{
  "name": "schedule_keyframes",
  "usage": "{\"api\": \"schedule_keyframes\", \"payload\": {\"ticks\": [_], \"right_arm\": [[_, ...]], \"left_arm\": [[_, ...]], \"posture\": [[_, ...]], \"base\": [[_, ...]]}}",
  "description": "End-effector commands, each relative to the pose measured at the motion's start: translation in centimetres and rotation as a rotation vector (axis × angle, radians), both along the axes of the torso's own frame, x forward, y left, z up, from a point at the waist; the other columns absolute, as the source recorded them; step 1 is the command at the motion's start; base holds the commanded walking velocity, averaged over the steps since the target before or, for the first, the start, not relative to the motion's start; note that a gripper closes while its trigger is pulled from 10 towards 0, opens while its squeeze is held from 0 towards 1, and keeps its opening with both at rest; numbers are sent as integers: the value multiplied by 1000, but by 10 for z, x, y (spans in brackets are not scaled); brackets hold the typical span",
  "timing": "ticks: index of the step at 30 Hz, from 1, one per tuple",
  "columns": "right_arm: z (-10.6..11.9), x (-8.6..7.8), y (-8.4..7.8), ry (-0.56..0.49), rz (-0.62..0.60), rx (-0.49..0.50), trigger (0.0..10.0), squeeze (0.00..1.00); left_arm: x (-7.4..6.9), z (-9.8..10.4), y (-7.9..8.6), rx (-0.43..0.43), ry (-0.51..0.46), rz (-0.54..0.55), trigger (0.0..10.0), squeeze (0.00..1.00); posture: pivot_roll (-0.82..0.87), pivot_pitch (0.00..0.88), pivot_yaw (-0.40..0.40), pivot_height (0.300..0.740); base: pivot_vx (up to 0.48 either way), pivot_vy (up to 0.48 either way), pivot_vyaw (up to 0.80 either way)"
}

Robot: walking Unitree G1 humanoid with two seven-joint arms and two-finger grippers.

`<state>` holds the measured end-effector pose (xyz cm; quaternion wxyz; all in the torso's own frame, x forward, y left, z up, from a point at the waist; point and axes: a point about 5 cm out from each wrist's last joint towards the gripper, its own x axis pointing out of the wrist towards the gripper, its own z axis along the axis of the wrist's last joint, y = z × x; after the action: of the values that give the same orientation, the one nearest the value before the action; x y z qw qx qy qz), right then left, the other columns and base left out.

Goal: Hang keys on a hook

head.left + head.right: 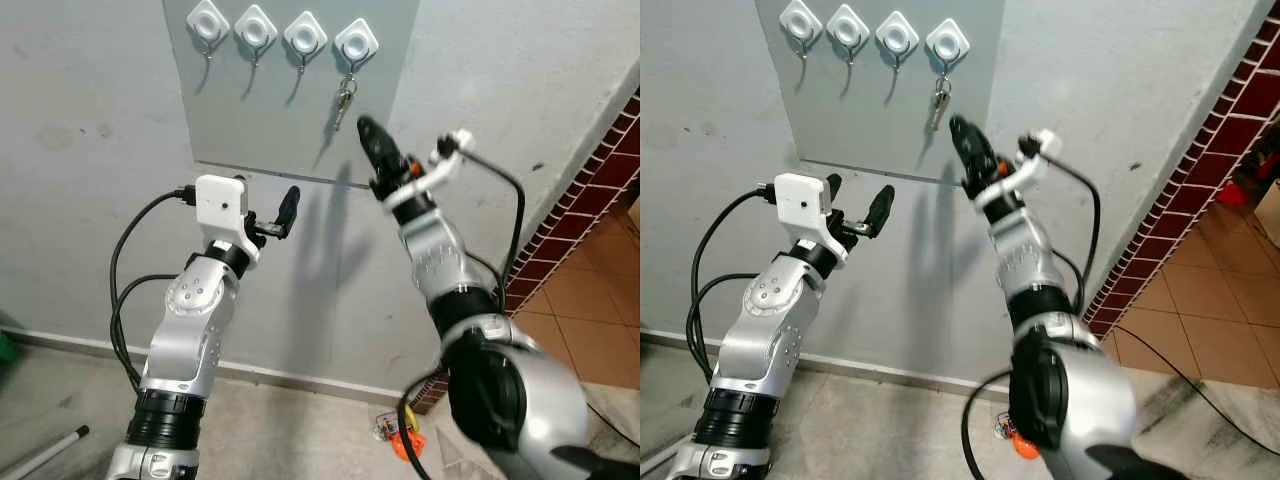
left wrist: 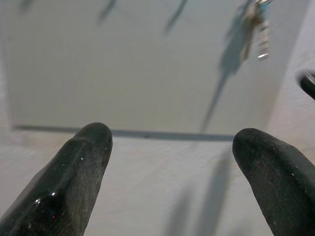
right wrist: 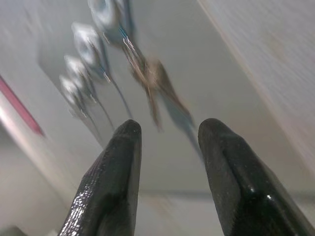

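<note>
Keys on the rightmost hook, both arms raised before the wall panel.

A grey panel (image 1: 290, 90) on the wall carries four white hooks; the keys (image 1: 345, 100) hang from the rightmost hook (image 1: 356, 42), the other three being bare. The right gripper (image 1: 368, 135) points up just below and beside the keys, apart from them. The left gripper (image 1: 287, 208) is held lower, under the panel's bottom edge. A brick-tiled wall (image 1: 580, 190) runs along the right, and an orange object (image 1: 405, 440) lies on the floor.

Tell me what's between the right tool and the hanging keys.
Nothing: in the left eye view, only bare grey panel separates the open right tool from the keys on the rightmost hook.
</note>
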<state>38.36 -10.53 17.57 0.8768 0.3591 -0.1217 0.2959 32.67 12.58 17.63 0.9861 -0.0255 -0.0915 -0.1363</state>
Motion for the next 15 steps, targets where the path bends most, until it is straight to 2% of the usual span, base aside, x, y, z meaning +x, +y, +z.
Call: {"api": "schedule_keyframes", "payload": {"ticks": [1, 2, 3, 5, 6, 7, 9, 13, 14, 15], "right_arm": [[-1, -5, -5, -49, -9, -48, 10000, 1000], [-10, -11, -13, -38, -26, -40, 10000, 1000], [-10, -11, -13, -38, -26, -40, 10000, 1000], [-19, -18, -23, -23, -59, -37, 10000, 1000], [-33, -26, -35, 8, -109, -54, 10000, 1000], [-39, -30, -41, 26, -135, -67, 10000, 1000], [-68, -46, -60, 102, -214, -106, 10000, 1000], [-86, -56, -68, 152, -251, -144, 10000, 1000], [-104, -67, -75, 215, -279, -195, 10000, 1000], [-111, -72, -78, 247, -290, -221, 10000, 1000]], "left_arm": [[-1, -11, 6, 32, 16, 35, 10000, 0], [-2, -18, 9, 34, 33, 44, 10000, 0], [-2, -18, 9, 34, 33, 44, 10000, 0], [-4, -25, 13, 31, 48, 53, 10000, 0], [-6, -34, 20, 34, 58, 78, 10000, 0], [-7, -38, 23, 37, 63, 92, 10000, 0], [-11, -60, 33, 12, 146, 130, 10000, 0], [-14, -74, 39, 18, 185, 137, 10000, 0], [-18, -87, 42, 18, 219, 144, 10000, 0], [-19, -93, 44, 13, 234, 147, 10000, 0]], "posture": [[-2, 0, -38, 740], [-3, 0, -34, 740], [-3, 0, -34, 740], [-8, 0, -29, 740], [-15, 0, -23, 740], [-15, 0, -23, 740], [-33, 0, -10, 740], [-50, 0, 2, 740], [-63, 0, 11, 740], [-66, 0, 13, 740]], "base": [[0, 0, 0], [0, 0, 0], [0, 0, 0], [0, 0, 0], [0, 0, 0], [0, 0, 0], [0, 0, 0], [0, 0, 0], [0, 0, 0], [0, 0, 0]]}}
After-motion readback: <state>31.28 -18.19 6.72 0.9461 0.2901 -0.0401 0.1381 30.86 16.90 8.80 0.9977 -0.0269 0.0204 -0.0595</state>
